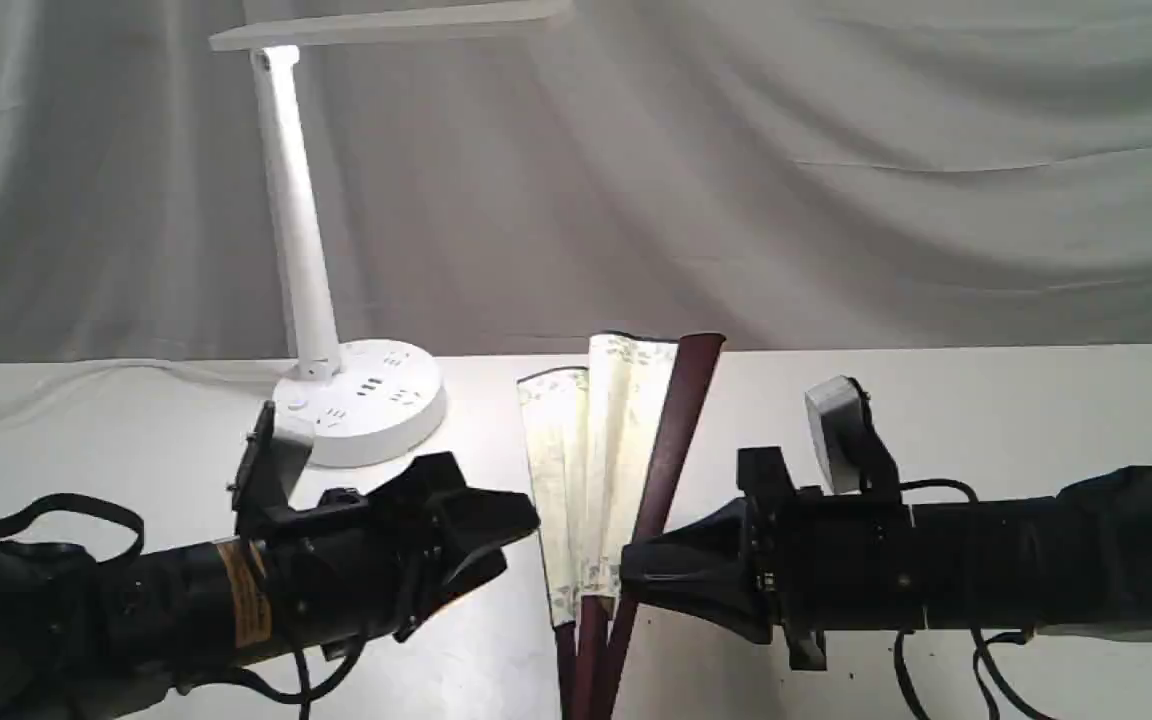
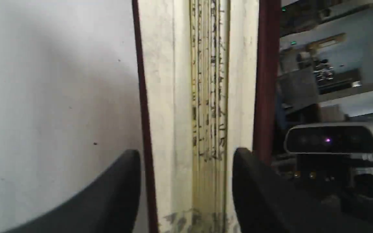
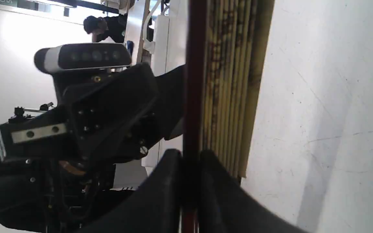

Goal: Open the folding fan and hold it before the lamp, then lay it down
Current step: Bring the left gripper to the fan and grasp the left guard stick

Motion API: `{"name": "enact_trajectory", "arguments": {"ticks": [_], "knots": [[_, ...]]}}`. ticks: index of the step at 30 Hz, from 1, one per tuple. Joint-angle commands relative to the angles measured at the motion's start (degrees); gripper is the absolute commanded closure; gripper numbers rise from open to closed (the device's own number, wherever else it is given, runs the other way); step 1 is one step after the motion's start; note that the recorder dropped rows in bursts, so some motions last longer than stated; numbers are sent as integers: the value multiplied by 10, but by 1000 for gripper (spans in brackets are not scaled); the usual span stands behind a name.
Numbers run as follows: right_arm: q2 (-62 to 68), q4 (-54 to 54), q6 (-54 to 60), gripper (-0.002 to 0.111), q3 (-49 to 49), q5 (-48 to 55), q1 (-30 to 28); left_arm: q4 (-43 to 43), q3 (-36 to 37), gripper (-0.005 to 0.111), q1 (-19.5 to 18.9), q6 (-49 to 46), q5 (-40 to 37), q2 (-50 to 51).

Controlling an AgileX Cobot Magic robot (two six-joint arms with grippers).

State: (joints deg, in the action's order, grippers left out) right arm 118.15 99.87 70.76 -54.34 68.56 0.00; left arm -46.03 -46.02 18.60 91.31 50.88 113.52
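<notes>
The folding fan (image 1: 596, 450) stands upright mid-table, only partly spread, with cream pleats and dark maroon guards. My right gripper (image 1: 631, 575) is shut on its right maroon guard (image 3: 194, 64), low near the ribs; in the right wrist view its fingertips (image 3: 189, 155) pinch that guard. My left gripper (image 1: 516, 545) is open just left of the fan's left leaf. The left wrist view shows its gripper (image 2: 186, 155) with fingers spread and the scripted pleats (image 2: 209, 97) beyond the gap. The lit white lamp (image 1: 296, 220) stands back left on its round base (image 1: 366, 400).
A white table (image 1: 986, 400) runs under a draped grey cloth backdrop (image 1: 836, 150). The lamp's cord (image 1: 86, 375) trails off to the left. My left arm (image 3: 102, 106) fills one side of the right wrist view, close to the fan.
</notes>
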Motion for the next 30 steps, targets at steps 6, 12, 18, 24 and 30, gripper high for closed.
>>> {"name": "enact_trajectory", "arguments": {"ticks": [6,12,18,24,30], "knots": [[-7,1,8,108,2,14,0,-18,-57,62,-44,130,190,114],[-7,1,6,108,2,14,0,-14,-77,62,-45,136,191,166],[-7,1,6,108,2,14,0,8,-77,62,-44,130,191,179],[-6,1,7,108,2,14,0,9,-77,62,-44,137,191,179],[-6,1,9,108,2,14,0,13,-77,62,-44,139,191,178]]}}
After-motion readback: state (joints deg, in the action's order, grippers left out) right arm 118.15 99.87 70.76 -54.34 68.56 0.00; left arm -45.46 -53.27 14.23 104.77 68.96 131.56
